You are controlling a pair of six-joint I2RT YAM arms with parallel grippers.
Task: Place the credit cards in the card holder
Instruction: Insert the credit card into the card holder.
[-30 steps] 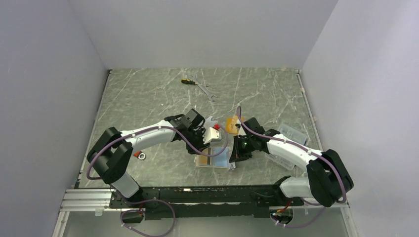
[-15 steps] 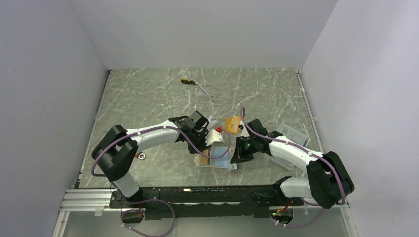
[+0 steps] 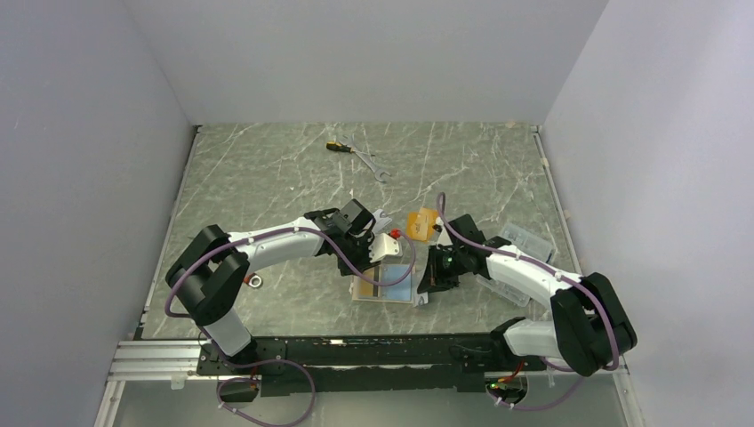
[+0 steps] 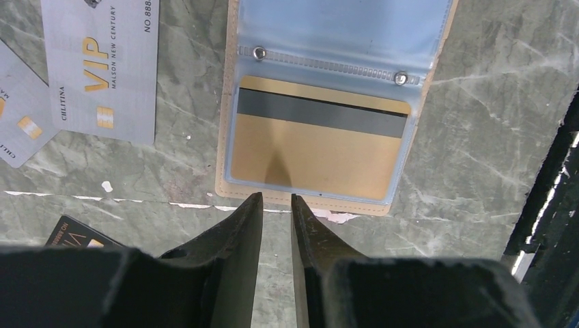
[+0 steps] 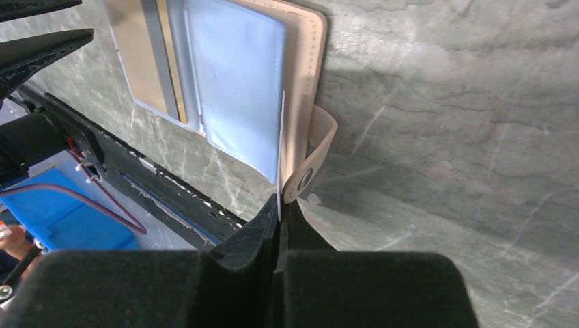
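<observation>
Leather snap tab [image 5: 323, 133] shows from our right wrist, not left; right gripper [image 5: 278, 205] pinches a silver card at the edge of the tan folding card holder [image 5: 302, 68], barely-open empty left gripper [image 4: 275, 198] just short.

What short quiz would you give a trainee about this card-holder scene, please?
1. True or false: the orange-gold card lies loose beside the card holder.
2. In the left wrist view, how many cards lie outside the holder? A one, B three, C five.
3. Which tool is shut on a silver card?
Key: 1 false, it sits in a clear sleeve. 2 B: silver VIP card, second silver card, black card. 3 the right tool.
</observation>
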